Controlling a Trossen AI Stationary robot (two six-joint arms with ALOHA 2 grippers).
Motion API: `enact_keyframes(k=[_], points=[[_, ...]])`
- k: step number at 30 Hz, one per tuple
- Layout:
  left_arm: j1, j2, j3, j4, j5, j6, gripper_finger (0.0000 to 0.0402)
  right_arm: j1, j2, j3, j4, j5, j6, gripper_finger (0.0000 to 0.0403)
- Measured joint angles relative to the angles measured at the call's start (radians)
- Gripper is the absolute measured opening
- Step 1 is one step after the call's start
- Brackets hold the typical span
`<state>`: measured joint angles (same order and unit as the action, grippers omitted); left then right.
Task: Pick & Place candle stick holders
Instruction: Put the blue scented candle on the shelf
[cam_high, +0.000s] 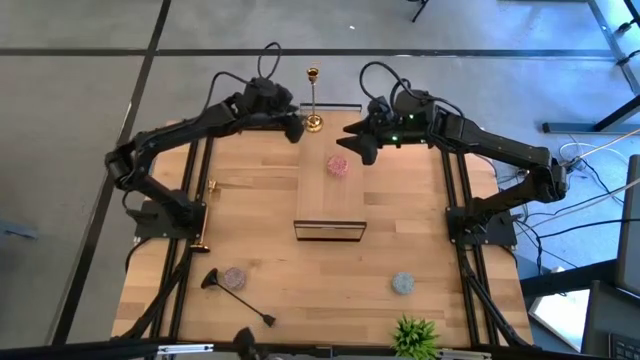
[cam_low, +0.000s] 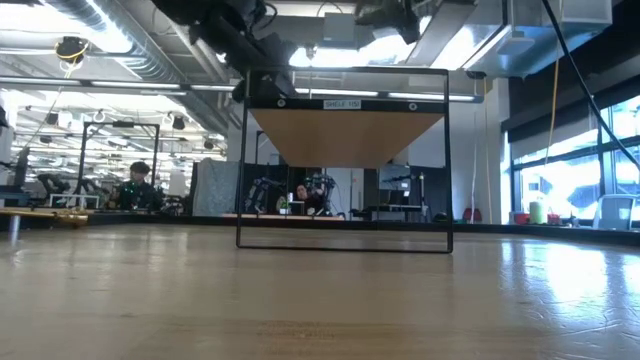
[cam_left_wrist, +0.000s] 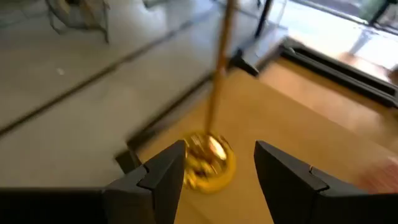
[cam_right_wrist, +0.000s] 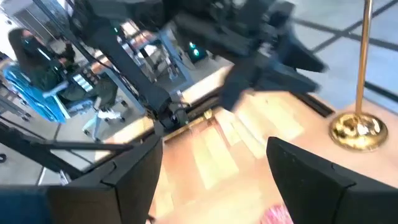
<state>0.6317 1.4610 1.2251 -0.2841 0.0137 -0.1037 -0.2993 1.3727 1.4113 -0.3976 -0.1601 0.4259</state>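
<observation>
Gold candlestick (cam_high: 313, 100), thin-stemmed, round-based, stands upright at table edge (cam_high: 335, 108).

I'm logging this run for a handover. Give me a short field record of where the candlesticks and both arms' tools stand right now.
gold candlestick: upright at the table's far edge
black candlesticks: one lying flat near the front left, one at the front edge
left tool: open, beside the gold candlestick's base, not gripping it
right tool: open, empty, near the far edge
pink ball: near the right tool

Wooden table (cam_high: 270, 240), gold candlestick (cam_high: 313, 100), black candlestick (cam_high: 240, 297)
</observation>
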Motion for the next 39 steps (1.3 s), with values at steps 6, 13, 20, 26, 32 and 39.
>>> enact_keyframes(k=[6, 13, 20, 26, 32, 39], points=[[-0.037, -0.071, 0.0, -0.235, 0.231, -0.118, 0.0189, 0.0, 0.0, 0.0, -0.14, -0.062, -0.018, 0.029], [-0.168, -0.141, -0.001, -0.371, 0.44, -0.186, 0.0189, 0.013, 0.0, 0.0, -0.328, -0.216, -0.045, 0.029], [-0.389, -0.172, -0.001, -0.386, 0.453, -0.231, 0.0189, 0.126, 0.0, 0.0, -0.486, -0.244, 0.0, 0.029], [-0.614, -0.168, -0.001, -0.392, 0.41, -0.29, 0.0189, 0.289, 0.0, 0.0, -0.507, -0.225, 0.182, 0.029], [-0.838, -0.166, -0.001, -0.393, 0.197, -0.348, 0.0189, 0.46, 0.0, 0.0, -0.458, -0.096, 0.373, 0.029], [-1.019, -0.166, -0.001, -0.393, -0.035, -0.443, 0.0189, 0.633, 0.001, 0.0, -0.459, 0.065, 0.572, 0.029]])
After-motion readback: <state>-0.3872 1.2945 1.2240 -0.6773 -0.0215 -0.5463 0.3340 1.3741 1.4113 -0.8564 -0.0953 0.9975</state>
